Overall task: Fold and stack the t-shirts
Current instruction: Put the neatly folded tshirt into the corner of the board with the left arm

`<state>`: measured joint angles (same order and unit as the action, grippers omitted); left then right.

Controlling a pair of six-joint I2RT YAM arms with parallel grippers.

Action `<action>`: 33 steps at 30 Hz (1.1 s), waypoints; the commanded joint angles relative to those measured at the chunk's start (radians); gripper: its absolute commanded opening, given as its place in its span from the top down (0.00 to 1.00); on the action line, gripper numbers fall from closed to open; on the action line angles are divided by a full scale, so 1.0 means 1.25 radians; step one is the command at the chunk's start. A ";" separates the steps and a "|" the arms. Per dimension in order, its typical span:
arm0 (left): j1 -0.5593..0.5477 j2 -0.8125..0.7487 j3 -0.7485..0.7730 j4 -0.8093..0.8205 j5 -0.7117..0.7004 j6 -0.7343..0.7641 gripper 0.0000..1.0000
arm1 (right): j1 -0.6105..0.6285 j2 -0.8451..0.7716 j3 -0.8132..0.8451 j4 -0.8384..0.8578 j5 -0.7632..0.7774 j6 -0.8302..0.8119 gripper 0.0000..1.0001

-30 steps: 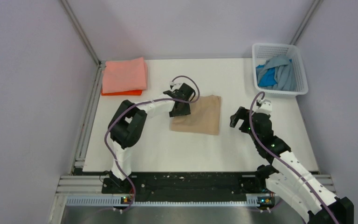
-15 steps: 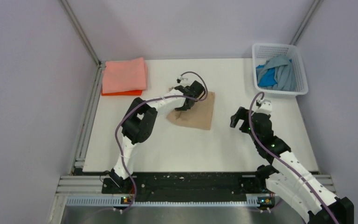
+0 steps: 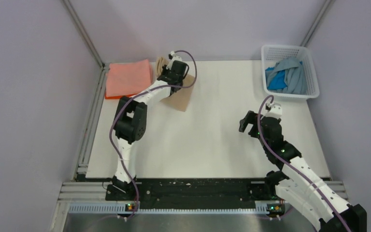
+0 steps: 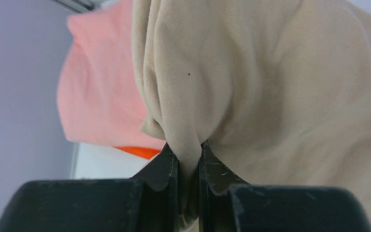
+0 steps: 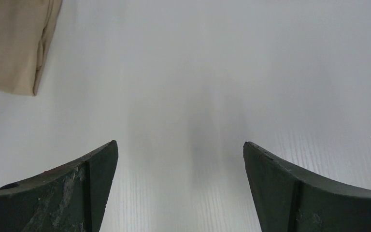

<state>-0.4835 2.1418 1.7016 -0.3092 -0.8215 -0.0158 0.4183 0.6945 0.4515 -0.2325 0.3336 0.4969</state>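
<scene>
Left wrist camera. Shows the left pincer [image 4: 189, 150] with both dark tips pressed almost together, gripping a bunched ridge of the tan t-shirt [image 4: 270, 87]. Shows tan cloth rising from the tips and filling most of the frame in soft folds. Behind it, to the left, shows the salmon pink t-shirt [image 4: 101, 96], with a sliver of the orange t-shirt [image 4: 137, 151] peeking out beneath.

Top external camera. Places that pincer over the far left part of the white counter [image 3: 212, 145], just beside the folded pink shirt stacked on the orange one in the far left corner. Shows the tan shirt trailing from the pincer down to the right, its lower edge near or touching the counter; cannot tell which. Shows the right pincer [image 3: 247, 123] well apart, above bare counter on the right side. In the far right corner, shows a white lattice basket [image 3: 310, 63] holding a blue t-shirt [image 3: 275, 83] and a light blue-grey t-shirt [image 3: 292, 71].

Right wrist camera. Shows the right pincer's tips spread wide with nothing between them, and a corner of tan cloth at upper left.
</scene>
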 commanded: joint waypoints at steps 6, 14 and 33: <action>0.103 -0.060 0.119 0.252 -0.038 0.336 1.00 | 0.002 0.013 -0.008 0.016 0.040 -0.015 0.01; 0.137 -0.091 0.203 0.196 -0.034 0.348 1.00 | 0.000 0.049 -0.001 0.019 0.047 -0.019 0.01; 0.193 -0.089 0.219 0.097 0.021 0.237 1.00 | 0.001 0.046 0.001 0.015 0.054 -0.020 0.02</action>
<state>-0.2825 2.0274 1.9320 -0.1932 -0.8330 0.3626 0.4183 0.7616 0.4496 -0.2317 0.3721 0.4889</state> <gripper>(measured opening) 0.169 0.987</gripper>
